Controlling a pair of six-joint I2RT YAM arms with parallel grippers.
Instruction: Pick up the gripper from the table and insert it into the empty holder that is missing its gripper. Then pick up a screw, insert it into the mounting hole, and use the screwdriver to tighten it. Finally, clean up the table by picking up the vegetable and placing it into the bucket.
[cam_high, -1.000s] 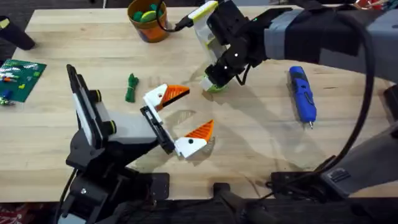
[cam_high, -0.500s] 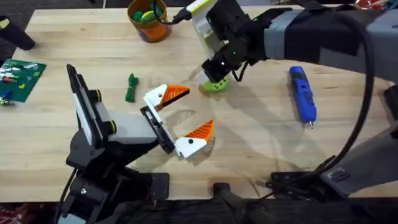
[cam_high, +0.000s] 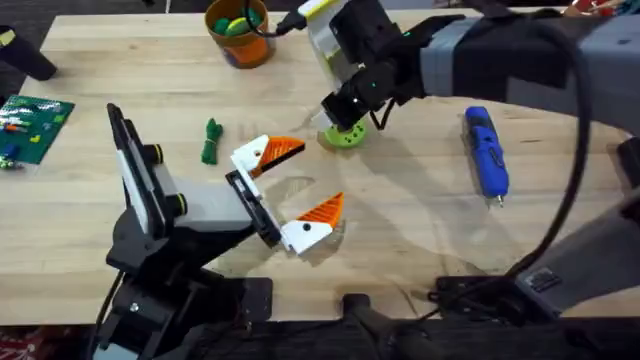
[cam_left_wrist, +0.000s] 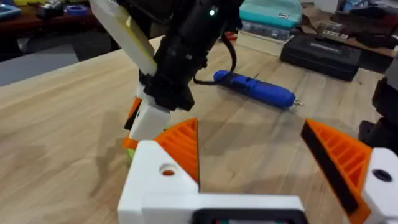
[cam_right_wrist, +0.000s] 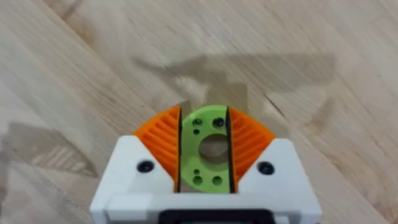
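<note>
Broadly, the light plank surface (cam_high: 420, 230) carries everything: the right claw (cam_right_wrist: 205, 155) pinches a lime-green round piece (cam_right_wrist: 205, 152) with a centre hole and small screw holes, held flat between its ribbed orange pads. The left claw (cam_high: 298, 190) gapes wide mid-surface. A bright blue screwdriver (cam_high: 486, 152) lies at the right; an orange bucket (cam_high: 238, 32) stands at the far edge, a dark green knobbly vegetable (cam_high: 210, 141) nearer.

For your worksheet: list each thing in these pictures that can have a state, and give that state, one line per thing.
Left tool: open, empty, above the table.
Right tool: shut on lime-green round piece.
Screwdriver: lying flat, untouched.
Vegetable: lying on table, outside bucket.
Bucket: upright, holding coloured pieces.
</note>
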